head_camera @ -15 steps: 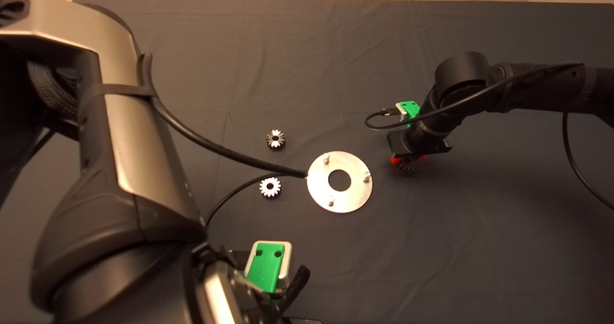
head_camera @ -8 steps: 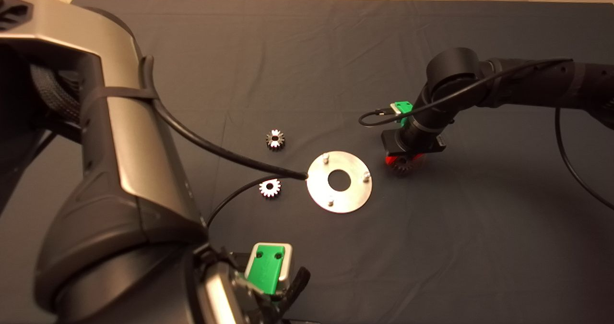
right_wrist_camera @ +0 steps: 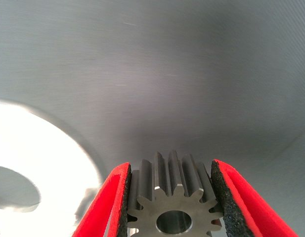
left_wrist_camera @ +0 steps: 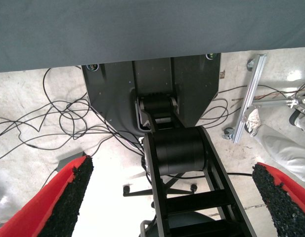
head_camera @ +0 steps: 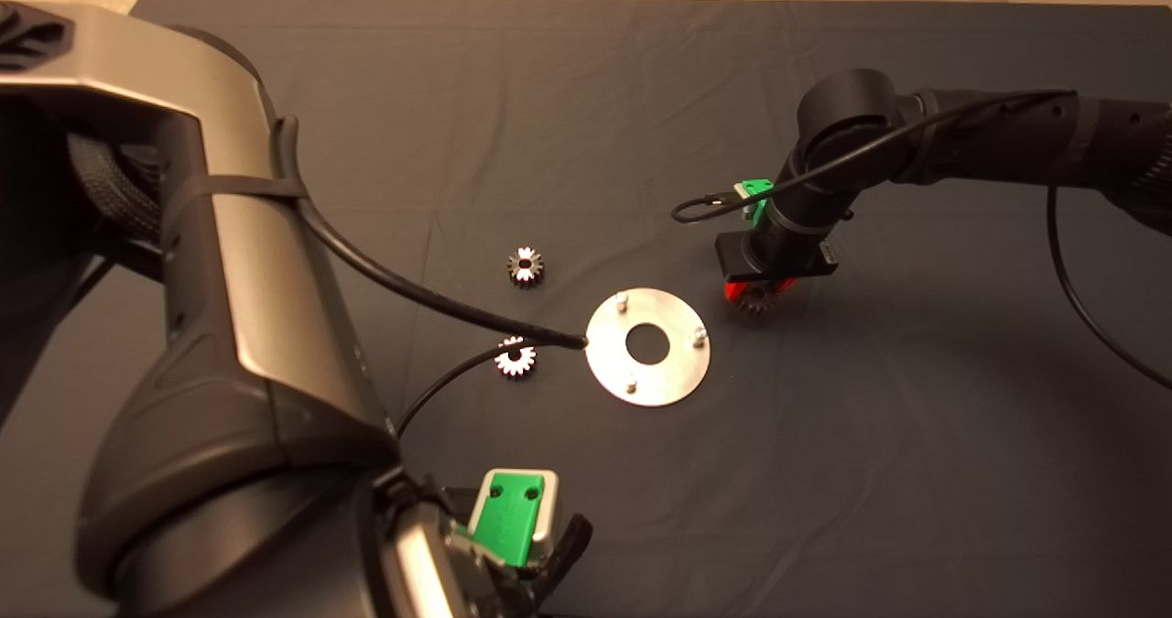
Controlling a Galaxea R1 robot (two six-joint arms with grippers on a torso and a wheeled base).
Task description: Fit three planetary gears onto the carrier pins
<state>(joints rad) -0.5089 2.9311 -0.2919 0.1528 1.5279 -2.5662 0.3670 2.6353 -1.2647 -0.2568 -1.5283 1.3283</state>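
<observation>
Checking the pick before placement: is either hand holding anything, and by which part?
The right hand holds a planetary gear by its toothed rim, pads on opposite sides. The left hand is open and empty.

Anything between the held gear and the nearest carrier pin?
Head view: only bare mat and disc rim separate the held gear from the nearest pin.

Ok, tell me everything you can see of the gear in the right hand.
The gear is a small spur gear of dull grey steel with straight teeth and a round centre hole. The right hand is shut on it, the black pads pressing its toothed rim from two sides. It sits just beside the carrier disc, on the side away from the two loose gears, and is on no pin yet.
</observation>
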